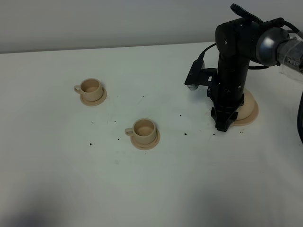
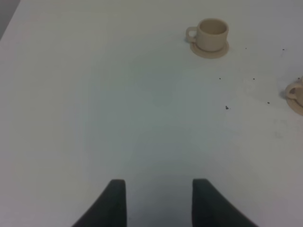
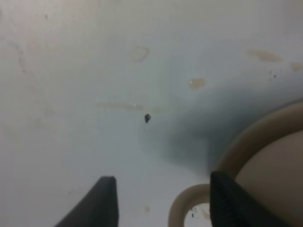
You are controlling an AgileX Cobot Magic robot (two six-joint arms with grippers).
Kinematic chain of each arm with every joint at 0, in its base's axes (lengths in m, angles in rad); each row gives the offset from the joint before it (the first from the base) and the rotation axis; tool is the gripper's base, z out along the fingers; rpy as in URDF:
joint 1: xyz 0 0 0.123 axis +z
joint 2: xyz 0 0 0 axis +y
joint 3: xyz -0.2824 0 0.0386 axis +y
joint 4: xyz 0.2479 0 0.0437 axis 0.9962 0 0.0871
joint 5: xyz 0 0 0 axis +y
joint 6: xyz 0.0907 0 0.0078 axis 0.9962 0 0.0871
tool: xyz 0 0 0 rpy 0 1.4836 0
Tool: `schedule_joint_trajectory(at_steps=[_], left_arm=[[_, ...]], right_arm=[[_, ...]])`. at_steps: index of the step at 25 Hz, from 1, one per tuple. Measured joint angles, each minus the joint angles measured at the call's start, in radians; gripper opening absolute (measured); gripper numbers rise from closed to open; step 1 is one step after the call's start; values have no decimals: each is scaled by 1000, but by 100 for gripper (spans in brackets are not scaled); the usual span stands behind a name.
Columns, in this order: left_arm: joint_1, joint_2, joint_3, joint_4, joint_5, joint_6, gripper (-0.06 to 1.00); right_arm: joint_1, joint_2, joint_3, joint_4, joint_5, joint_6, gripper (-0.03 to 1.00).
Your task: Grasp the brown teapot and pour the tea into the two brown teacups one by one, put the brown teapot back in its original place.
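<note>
The brown teapot (image 3: 277, 182) stands on its wide saucer (image 1: 252, 113) at the right of the table. In the exterior view my right arm hides most of it. My right gripper (image 1: 225, 124) points down at the saucer's near-left edge. In the right wrist view the gripper (image 3: 163, 203) is open, with the teapot's loop handle (image 3: 182, 208) between the fingers, close to one finger. The two brown teacups (image 1: 90, 90) (image 1: 144, 130) sit on small saucers at left and centre. My left gripper (image 2: 158, 203) is open and empty above bare table; one cup (image 2: 212, 33) lies far ahead of it.
Dark tea crumbs (image 1: 90, 143) are scattered between the cups and the teapot, and pale tea stains (image 3: 196, 83) mark the white table (image 1: 151, 189) near the pot. The second cup's saucer shows at the edge of the left wrist view (image 2: 296, 97).
</note>
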Motion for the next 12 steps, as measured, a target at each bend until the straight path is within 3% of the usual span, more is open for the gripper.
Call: schedule_joint_trajectory(at_steps=[12], left_arm=[[0,0,0,0,0,0,38]], right_arm=[[0,1,70,6,-3,0,46]])
